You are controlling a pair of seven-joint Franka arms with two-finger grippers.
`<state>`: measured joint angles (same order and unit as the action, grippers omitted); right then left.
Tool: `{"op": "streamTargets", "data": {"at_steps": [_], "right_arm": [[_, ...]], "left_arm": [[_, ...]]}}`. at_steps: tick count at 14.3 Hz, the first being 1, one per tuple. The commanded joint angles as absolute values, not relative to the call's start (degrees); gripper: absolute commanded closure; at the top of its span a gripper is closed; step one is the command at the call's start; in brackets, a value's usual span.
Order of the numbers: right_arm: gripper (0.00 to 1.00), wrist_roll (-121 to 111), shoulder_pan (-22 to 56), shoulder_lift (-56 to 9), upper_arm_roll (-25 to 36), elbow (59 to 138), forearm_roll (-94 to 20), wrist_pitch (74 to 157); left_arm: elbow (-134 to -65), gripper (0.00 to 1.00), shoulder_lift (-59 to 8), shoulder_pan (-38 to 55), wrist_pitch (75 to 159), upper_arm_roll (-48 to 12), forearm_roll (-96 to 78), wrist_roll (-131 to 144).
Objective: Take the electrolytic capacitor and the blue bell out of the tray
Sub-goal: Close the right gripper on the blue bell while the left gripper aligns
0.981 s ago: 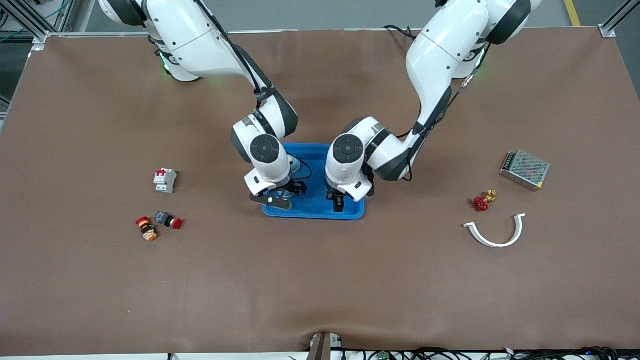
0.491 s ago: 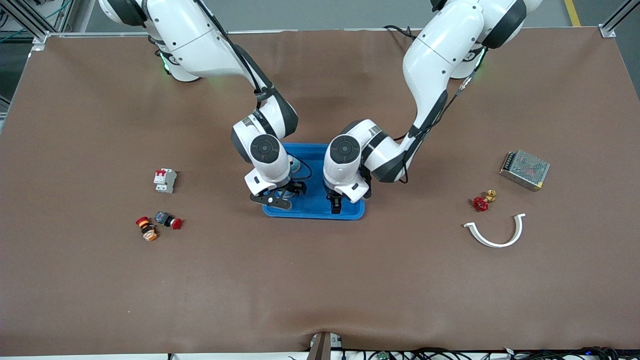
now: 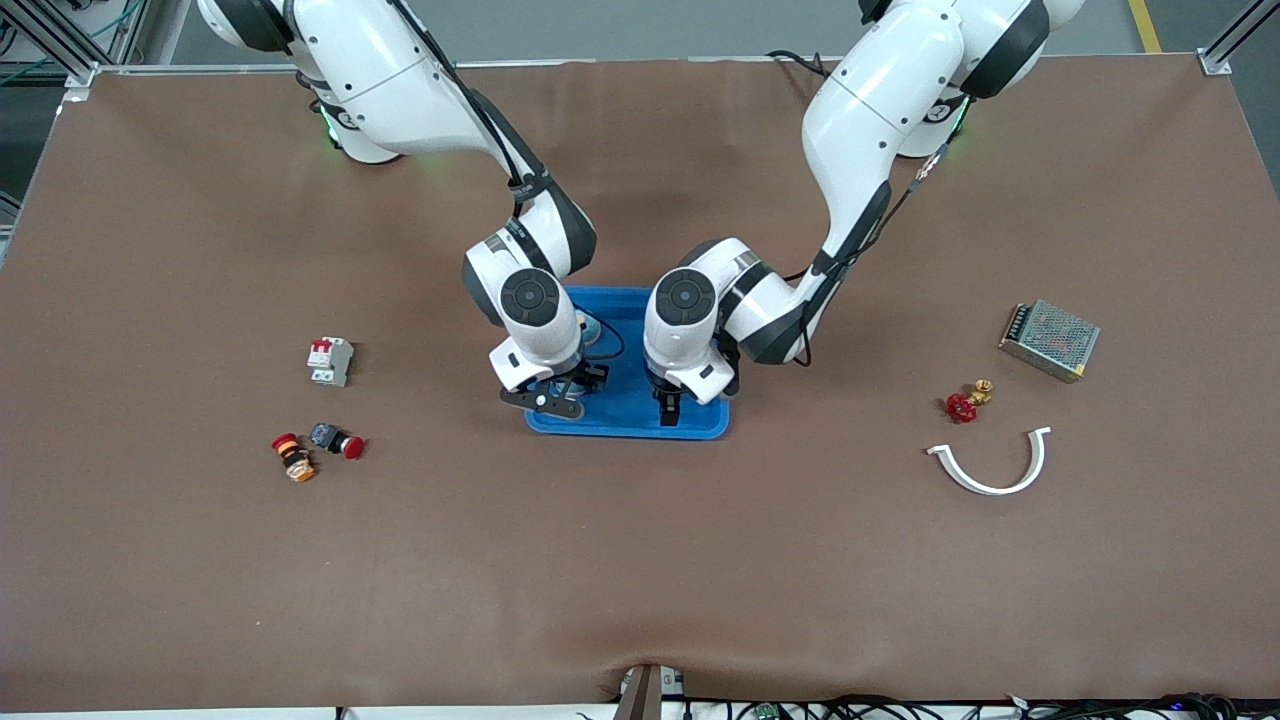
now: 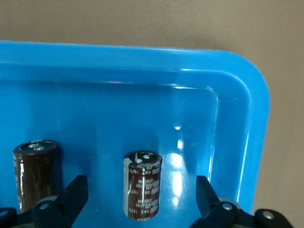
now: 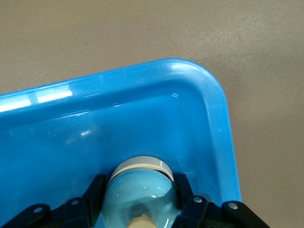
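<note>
**Ana:** Where is your right gripper (image 3: 565,392) now?

**Ben:** It is down inside the blue tray (image 3: 630,428), at the end of the tray that is toward the right arm. Look at your right wrist view. The two black fingers (image 5: 95,192) are pressed onto the bell (image 5: 140,190), one on each side. They pinch it. The bell is light blue and round, with a white ring at its edge. It sits low in the tray, near a tray corner.

**Ana:** And your left gripper (image 3: 668,410)?

**Ben:** It is over the tray too, at the end toward the left arm. Its fingers (image 4: 78,192) are spread wide. A dark capacitor (image 4: 142,185) lies on its side on the tray floor, right between them. Neither finger touches it. There is blue tray showing on both sides of it.

**Ana:** You see another dark can there?

**Ben:** Yes, a second capacitor (image 4: 35,173) lies on its side just outside one finger, also in the tray.

**Ana:** What else is on your table?

**Ben:** A white switch (image 3: 330,360) and some red buttons (image 3: 345,443) lie well apart from the right gripper, toward the right arm's end. A metal box (image 3: 1049,340), a red knob (image 3: 962,406) and a white curved strip (image 3: 990,470) lie well apart from the left gripper, toward the left arm's end.
</note>
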<state>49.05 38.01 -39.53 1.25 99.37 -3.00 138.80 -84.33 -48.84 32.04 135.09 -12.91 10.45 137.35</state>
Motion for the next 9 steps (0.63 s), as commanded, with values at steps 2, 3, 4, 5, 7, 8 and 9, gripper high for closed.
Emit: {"op": "streamTargets", "data": {"at_steps": [2, 3, 4, 5, 7, 8, 9], "right_arm": [[0.54, 50.63, 38.41, -39.99, 1.41, 98.44, -1.76, 138.52], [0.54, 50.45, 38.41, -39.64, 1.41, 98.35, -1.76, 137.91], [0.54, 50.45, 38.32, -39.46, 1.41, 98.09, -1.84, 137.81], [0.54, 50.28, 38.32, -39.20, 1.41, 98.09, -1.85, 137.73], [0.54, 49.75, 38.15, -37.11, 1.41, 98.09, -1.85, 136.07], [0.54, 49.49, 37.80, -35.87, 1.41, 98.09, -1.76, 134.75], [0.54, 48.79, 37.44, -34.38, 1.49, 98.09, -1.76, 133.61]], "left_arm": [[-82.88, 0.00, -49.48, 32.78, 135.44, -12.31, 12.04, 138.34], [-82.88, 0.00, -49.40, 32.78, 135.44, -12.39, 12.04, 138.34], [-82.97, 0.00, -49.39, 32.78, 135.44, -12.39, 12.04, 138.17], [-82.88, 0.00, -49.31, 32.70, 135.35, -12.39, 12.13, 138.16], [-82.88, 0.12, -49.22, 32.70, 135.26, -12.39, 12.13, 138.25], [-82.88, 0.22, -49.22, 32.61, 135.18, -12.39, 12.04, 138.25], [-82.88, 0.25, -49.13, 32.52, 135.09, -12.39, 12.13, 138.25]]}}
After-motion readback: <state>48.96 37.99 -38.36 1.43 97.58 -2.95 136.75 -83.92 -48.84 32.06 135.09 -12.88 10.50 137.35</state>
